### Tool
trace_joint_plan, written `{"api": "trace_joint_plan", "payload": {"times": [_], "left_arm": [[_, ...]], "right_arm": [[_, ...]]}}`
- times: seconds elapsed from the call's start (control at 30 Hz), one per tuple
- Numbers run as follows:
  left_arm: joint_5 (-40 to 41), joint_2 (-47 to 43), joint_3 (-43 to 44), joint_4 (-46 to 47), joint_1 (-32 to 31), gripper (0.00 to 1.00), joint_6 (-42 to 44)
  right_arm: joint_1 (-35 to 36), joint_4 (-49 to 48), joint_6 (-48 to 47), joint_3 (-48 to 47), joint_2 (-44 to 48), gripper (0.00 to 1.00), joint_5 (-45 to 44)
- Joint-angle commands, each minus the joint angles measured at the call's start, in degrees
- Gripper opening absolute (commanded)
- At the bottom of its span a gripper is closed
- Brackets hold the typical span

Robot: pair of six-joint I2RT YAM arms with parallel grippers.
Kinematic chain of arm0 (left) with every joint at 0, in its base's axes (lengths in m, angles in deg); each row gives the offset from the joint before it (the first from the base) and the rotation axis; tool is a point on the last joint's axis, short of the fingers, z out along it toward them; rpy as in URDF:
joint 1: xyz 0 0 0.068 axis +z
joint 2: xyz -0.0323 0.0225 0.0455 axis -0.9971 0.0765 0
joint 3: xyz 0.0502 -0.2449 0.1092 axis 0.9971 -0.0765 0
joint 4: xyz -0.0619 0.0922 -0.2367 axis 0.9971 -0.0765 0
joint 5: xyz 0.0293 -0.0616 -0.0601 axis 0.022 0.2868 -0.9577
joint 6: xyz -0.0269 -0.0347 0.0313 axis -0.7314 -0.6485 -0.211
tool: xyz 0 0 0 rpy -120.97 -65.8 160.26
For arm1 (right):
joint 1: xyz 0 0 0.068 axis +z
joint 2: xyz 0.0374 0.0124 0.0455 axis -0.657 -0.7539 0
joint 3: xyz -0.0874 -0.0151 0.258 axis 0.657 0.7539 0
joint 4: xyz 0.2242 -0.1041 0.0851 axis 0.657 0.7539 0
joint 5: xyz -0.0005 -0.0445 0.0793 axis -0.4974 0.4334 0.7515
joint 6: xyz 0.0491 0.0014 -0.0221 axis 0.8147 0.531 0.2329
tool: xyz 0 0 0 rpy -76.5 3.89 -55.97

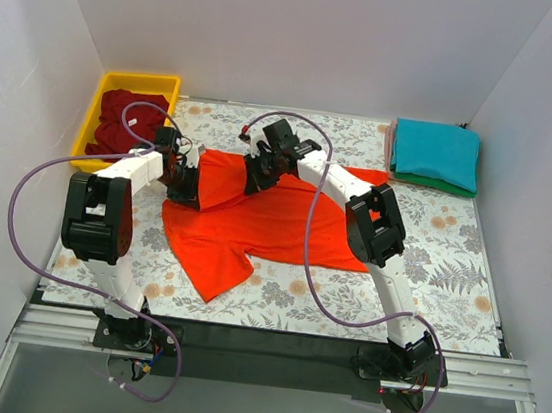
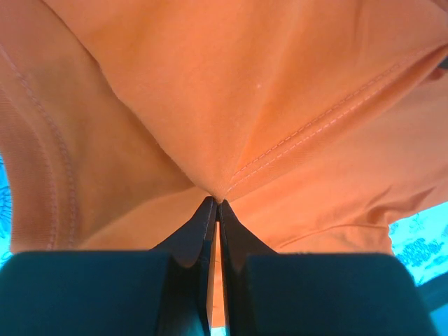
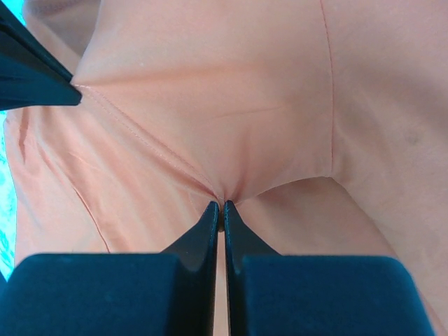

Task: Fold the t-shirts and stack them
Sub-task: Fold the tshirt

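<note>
The orange-red t-shirt [image 1: 263,227] lies spread on the table's middle, its far left part lifted and folded over. My left gripper [image 1: 185,190] is shut on the shirt's left edge; the left wrist view shows the orange cloth [image 2: 231,105] pinched at the fingertips. My right gripper [image 1: 257,176] is shut on the lifted cloth next to it; the right wrist view shows the cloth [image 3: 231,105] bunched at the tips. The maroon t-shirt [image 1: 125,123] lies crumpled in the yellow bin. The teal t-shirt [image 1: 436,153] lies folded on the green one [image 1: 440,185] at the far right.
The yellow bin [image 1: 105,95] stands at the far left corner. The floral table cloth [image 1: 427,286] covers the table. White walls close in the left, back and right sides. The left gripper's finger [image 3: 31,77] shows in the right wrist view's upper left.
</note>
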State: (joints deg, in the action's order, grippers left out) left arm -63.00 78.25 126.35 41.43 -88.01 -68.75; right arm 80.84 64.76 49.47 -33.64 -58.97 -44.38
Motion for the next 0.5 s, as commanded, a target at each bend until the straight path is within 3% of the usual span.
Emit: {"api": "trace_joint_plan", "payload": {"times": [0.0,0.23,0.33,0.47], "left_arm": [[-2.4,-1.1,1.2,-1.9,-0.1,0.00,-0.3],[-2.8,-0.2,-0.2,-2.0,-0.1,0.00,-0.2],[-2.1,-0.1,0.0,-2.1,-0.1,0.12,0.0],[-0.7,-1.0,1.4,-2.9,0.0,0.20,0.5]], "right_arm": [[-0.6,-1.0,0.1,0.5,3.8,0.01,1.0],[-0.9,-0.9,0.0,1.4,3.7,0.01,1.4],[-0.9,-0.9,-0.3,1.8,3.6,0.03,1.8],[-0.9,-0.2,-1.1,3.0,3.6,0.29,2.5]]}}
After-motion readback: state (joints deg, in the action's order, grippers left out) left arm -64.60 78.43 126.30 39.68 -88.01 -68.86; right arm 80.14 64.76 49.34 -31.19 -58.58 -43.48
